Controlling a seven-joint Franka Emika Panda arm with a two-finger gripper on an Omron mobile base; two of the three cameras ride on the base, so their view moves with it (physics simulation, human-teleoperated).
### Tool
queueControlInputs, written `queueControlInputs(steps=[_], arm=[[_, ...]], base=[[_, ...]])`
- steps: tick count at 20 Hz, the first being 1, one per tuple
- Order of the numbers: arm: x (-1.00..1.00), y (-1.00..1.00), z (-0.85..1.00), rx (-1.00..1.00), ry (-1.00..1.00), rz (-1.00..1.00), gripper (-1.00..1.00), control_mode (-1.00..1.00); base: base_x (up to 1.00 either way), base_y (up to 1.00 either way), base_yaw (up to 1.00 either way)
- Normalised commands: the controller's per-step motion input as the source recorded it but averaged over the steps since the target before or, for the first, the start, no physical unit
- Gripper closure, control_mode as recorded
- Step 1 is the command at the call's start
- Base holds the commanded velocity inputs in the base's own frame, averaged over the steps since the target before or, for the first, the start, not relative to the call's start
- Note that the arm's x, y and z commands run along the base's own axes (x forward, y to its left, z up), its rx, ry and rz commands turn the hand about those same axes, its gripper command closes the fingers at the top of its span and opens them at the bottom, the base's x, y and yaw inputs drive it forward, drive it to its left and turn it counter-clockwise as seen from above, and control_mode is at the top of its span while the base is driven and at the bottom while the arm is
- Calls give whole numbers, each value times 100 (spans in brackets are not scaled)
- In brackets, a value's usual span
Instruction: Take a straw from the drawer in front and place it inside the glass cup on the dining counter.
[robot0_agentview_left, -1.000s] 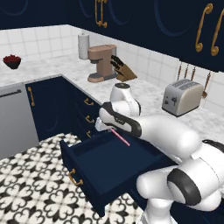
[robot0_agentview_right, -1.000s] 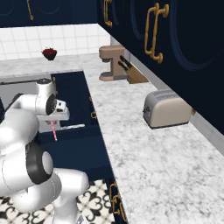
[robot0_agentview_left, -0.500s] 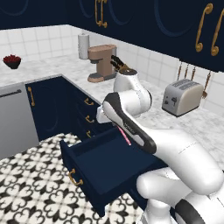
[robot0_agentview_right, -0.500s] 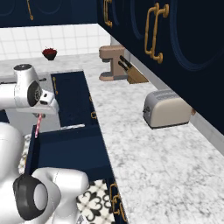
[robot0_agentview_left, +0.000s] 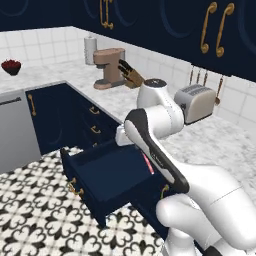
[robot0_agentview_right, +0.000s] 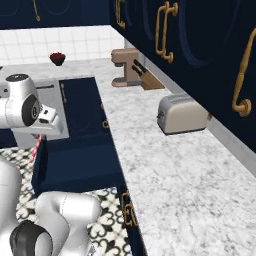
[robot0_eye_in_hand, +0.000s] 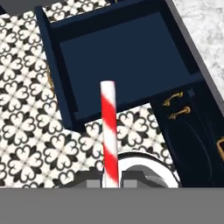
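Note:
A red-and-white striped straw (robot0_eye_in_hand: 108, 131) stands up from between my gripper (robot0_eye_in_hand: 109, 183), which is shut on its lower end. In the right base view the straw (robot0_agentview_right: 36, 148) hangs below my hand, over the left edge of the open navy drawer (robot0_agentview_right: 75, 160). A short piece of the straw (robot0_agentview_left: 148, 164) shows behind my forearm in the left base view. The drawer (robot0_eye_in_hand: 127, 57) lies open beneath the hand with a bare dark blue inside, and the drawer (robot0_agentview_left: 107, 172) juts out over the floor. The glass cup and the dining counter are out of view.
A marble worktop (robot0_agentview_right: 165, 165) carries a toaster (robot0_agentview_left: 195, 102), a coffee machine (robot0_agentview_left: 110, 67) and a knife block (robot0_agentview_left: 131, 76). A red bowl (robot0_agentview_left: 11, 66) sits far left, above a grey dishwasher front (robot0_agentview_left: 15, 130). Patterned tiles (robot0_agentview_left: 35, 215) cover the floor around the drawer.
My arm has swung round and lifted the straw clear of the drawer; the hand has moved left in the right base view. The drawer has stayed open.

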Motion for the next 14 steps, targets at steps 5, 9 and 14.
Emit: queueControlInputs(steps=[5, 9, 14], arm=[[0, 0, 0, 0, 0, 0, 100, 100], [0, 0, 0, 0, 0, 0, 100, 100], [0, 0, 0, 0, 0, 0, 100, 100]], base=[[-97, 22, 25], [-55, 68, 62], [-38, 65, 63]])
